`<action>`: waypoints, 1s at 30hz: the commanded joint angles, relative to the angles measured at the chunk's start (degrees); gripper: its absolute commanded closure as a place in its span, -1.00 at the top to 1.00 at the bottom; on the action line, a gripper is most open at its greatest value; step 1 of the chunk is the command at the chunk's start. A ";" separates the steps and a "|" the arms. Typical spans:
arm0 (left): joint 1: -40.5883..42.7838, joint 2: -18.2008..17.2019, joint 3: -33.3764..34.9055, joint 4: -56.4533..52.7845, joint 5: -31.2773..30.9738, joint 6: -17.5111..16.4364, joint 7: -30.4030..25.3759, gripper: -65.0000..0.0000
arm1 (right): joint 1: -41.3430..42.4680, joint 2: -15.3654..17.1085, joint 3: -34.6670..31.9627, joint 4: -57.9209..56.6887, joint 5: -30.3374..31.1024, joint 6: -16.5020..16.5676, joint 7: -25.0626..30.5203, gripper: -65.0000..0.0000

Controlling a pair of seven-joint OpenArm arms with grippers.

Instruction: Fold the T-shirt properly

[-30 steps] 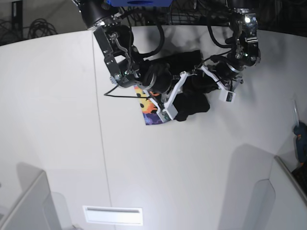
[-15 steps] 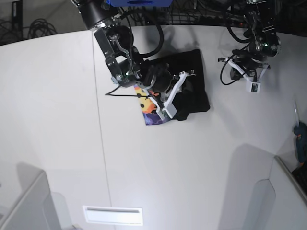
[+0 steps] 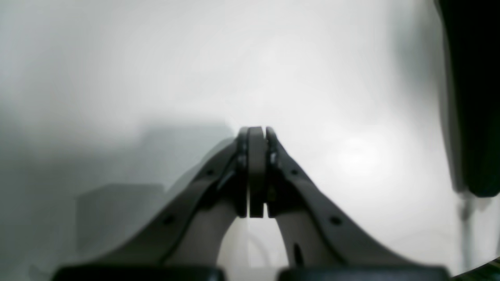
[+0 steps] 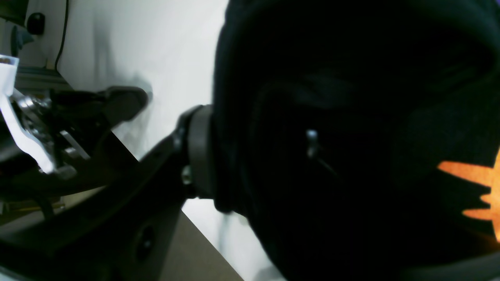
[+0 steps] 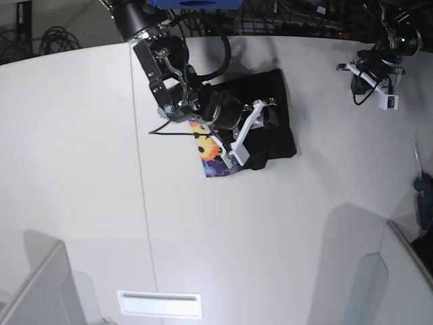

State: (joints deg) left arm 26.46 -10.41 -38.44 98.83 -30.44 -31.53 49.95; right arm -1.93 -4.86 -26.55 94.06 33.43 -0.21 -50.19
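The black T-shirt lies folded in a small bundle at the back middle of the white table, with its orange and purple print showing at the front left corner. My right gripper rests on the bundle. In the right wrist view its jaws stand open, with one pad beside a thick fold of the T-shirt that fills the gap; the other finger is lost in the dark cloth. My left gripper hangs shut and empty over bare table at the back right, well away from the shirt.
A seam runs down the table, and a white slot sits near the front edge. Grey partitions stand at the front left and front right. Cables hang behind the table. A blue object shows at the right edge.
My left arm has pulled back from the shirt to the back right corner. The right gripper stays on the bundle, and the shirt's right side now lies flat.
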 commanded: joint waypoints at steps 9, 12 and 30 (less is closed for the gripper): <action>0.49 -2.20 -0.73 1.00 -0.73 -0.08 -0.86 -1.00 | 2.95 -0.54 -7.34 3.04 0.81 0.25 0.74 -0.10; 0.31 -2.11 -0.73 1.00 -0.73 -0.08 -0.86 -1.00 | 4.44 -0.72 -10.33 1.72 0.81 0.25 0.74 -0.10; 0.66 -4.05 -14.44 -3.13 -0.90 -0.25 -0.86 -1.00 | 3.74 9.48 -4.00 20.18 1.16 0.25 2.94 -1.00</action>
State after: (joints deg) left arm 26.72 -13.63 -52.47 94.94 -30.46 -31.53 49.95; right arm 1.13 4.86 -30.20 113.27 33.91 -0.19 -47.92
